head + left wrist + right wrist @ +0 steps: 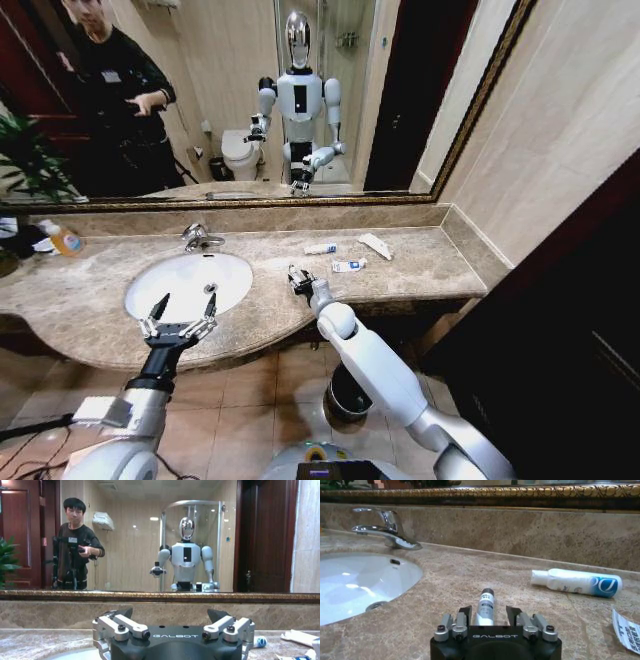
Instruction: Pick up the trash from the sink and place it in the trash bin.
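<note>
Right gripper low over countertop, fingers closing around small white tube, likely to be gripped for bin; left gripper spread wide, empty, waiting above sink

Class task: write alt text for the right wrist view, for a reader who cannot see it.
The right tool sits low over the marble countertop with a small white tube between its fingers. Farther along the counter lies a white-and-blue tube, with a flat white wrapper at the edge. The white sink and its chrome faucet are alongside.
</note>
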